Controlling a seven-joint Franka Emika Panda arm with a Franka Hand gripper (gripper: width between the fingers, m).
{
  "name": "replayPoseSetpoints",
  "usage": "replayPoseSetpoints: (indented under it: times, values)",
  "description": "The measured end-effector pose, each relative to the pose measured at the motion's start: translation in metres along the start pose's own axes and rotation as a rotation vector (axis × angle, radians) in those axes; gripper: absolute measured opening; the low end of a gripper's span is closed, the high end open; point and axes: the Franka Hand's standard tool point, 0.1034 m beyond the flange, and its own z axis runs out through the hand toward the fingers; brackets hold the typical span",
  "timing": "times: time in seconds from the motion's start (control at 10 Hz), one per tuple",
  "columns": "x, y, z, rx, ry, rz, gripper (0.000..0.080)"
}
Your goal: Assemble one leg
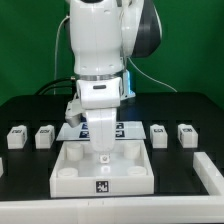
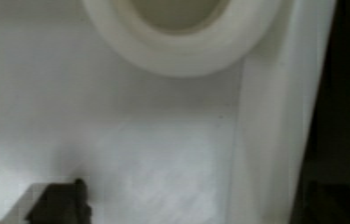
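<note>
The large flat white panel (image 1: 70,172) lies at the front of the black table. My gripper (image 1: 103,152) points straight down onto its back edge. In the wrist view the gripper (image 2: 193,198) hangs close over the white panel (image 2: 154,130), with one round socket (image 2: 175,25) ahead of it. One dark finger (image 2: 58,202) shows at one side and the other sits far off, at the panel's edge against the dark table. The jaws stand wide apart with nothing between them. Several legs stand in a row behind the panel: two (image 1: 17,135) (image 1: 44,134) on the exterior view's left and two (image 1: 158,133) (image 1: 185,133) on its right.
The marker board (image 1: 72,128) lies behind the panel, partly hidden by the arm. A white part (image 1: 208,170) stands at the exterior view's right edge and another white part (image 1: 2,165) shows at its left edge.
</note>
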Motion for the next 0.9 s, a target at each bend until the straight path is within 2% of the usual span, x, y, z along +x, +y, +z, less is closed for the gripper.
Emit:
replayPoseSetpoints:
  times: [0.1, 0.2, 0.3, 0.4, 0.5, 0.6, 0.9]
  values:
    - [0.0000, 0.0000, 0.0001, 0.000, 0.000, 0.000, 0.0436]
    - [0.0000, -0.0003, 0.0003, 0.001, 0.000, 0.000, 0.0436]
    - [0.0000, -0.0005, 0.0004, 0.001, 0.000, 0.000, 0.0252]
    - [0.0000, -0.0005, 0.0005, 0.001, 0.000, 0.000, 0.0118]
    - [-0.0004, 0.0012, -0.0006, -0.006, 0.000, 0.001, 0.0118]
    - [-0.0004, 0.0017, -0.0008, -0.009, 0.000, 0.001, 0.0057]
    - [-0.0004, 0.0025, -0.0011, -0.013, 0.000, 0.001, 0.0057]
